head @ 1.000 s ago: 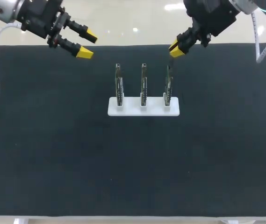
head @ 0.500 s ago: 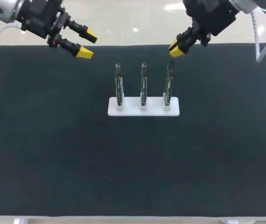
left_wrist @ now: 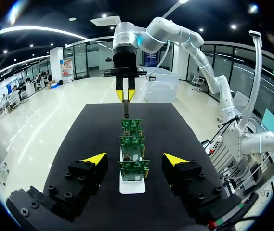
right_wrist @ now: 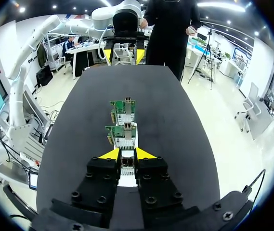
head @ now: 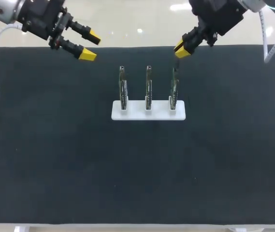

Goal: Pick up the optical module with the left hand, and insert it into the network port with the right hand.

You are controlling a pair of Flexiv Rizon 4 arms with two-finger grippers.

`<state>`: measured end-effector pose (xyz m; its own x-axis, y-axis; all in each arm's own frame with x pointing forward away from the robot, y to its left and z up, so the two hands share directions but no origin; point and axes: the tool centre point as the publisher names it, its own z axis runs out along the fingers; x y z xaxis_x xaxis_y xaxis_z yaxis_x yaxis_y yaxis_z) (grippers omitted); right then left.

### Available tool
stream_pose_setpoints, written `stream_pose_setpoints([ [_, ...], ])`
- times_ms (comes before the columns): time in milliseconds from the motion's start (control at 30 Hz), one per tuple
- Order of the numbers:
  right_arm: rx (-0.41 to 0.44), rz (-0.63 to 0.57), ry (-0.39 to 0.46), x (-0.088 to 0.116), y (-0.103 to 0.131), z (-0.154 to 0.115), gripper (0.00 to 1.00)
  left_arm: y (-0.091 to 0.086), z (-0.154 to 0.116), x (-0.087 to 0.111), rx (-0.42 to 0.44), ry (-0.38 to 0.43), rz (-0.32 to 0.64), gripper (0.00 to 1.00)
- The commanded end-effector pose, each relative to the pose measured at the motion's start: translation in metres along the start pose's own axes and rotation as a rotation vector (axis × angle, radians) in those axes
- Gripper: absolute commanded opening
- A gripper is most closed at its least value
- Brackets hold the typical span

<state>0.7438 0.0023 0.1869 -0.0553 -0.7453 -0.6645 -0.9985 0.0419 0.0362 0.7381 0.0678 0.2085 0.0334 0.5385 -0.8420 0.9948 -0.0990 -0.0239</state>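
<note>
Black cloth [head: 137, 183] covers your table. Just past centre toward 12 o'clock, a white holder [head: 148, 114] carries three upright green circuit boards [head: 148, 89]. At 1 o'clock your right gripper [head: 180, 49] seems pinched on the slim dark optical module [left_wrist: 126, 111] over the 3 o'clock board. At 10 o'clock your left gripper [head: 90, 45] is spread and empty. Expect the module to be light, rigid and slick, so hold its flat sides.

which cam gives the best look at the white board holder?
Head view: the whole white holder shows from above, three boards upright in it. Left wrist view sees it end-on, only its near end. In the right wrist view its near end shows between the right gripper's fingers.
</note>
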Motion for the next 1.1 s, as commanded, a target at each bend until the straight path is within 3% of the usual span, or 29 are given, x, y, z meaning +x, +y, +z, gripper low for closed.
stream_pose_setpoints([
  [33, 0.004, 0.0, -0.005, 0.0005, -0.0001, 0.0022, 0.0, 0.001, 0.0002, -0.0005, 0.002, 0.003, -0.001, 1.0],
  [1100, 0.014, 0.007, -0.002, 0.0004, 0.0041, 0.0015, 0.0, 0.001, 0.0002, -0.0005, 0.002, 0.003, -0.001, 1.0],
])
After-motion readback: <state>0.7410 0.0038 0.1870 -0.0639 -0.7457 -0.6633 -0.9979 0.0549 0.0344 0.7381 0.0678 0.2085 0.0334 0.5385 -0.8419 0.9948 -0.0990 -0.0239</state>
